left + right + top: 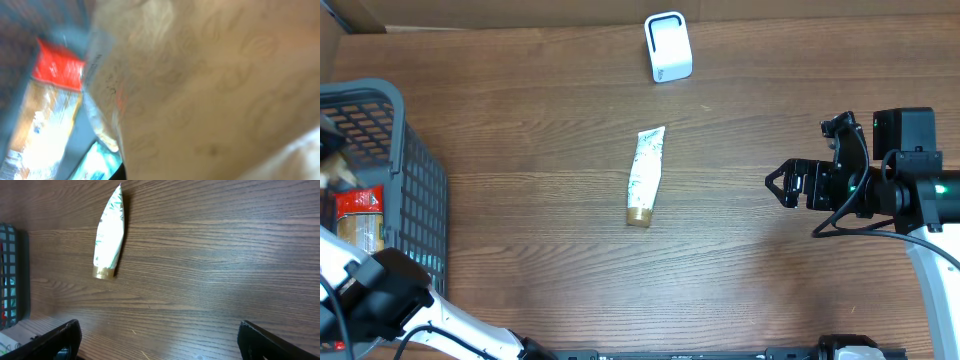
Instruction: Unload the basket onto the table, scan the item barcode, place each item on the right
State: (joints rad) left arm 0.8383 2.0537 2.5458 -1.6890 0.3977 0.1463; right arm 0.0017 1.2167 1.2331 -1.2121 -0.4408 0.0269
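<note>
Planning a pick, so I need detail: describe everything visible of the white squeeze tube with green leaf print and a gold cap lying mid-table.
The white squeeze tube with green leaf print looks like soft plastic. Its far end is crimped flat, and a short gold cap sits on the near end. It lies flat near the middle of the brown wooden table, slightly slanted, with only the tabletop touching it.

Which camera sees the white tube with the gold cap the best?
The right wrist view: the tube looks big and whole there, with its gold cap showing. The overhead view shows the whole tube too, only smaller. The left wrist view is a close blur with no tube.
</note>
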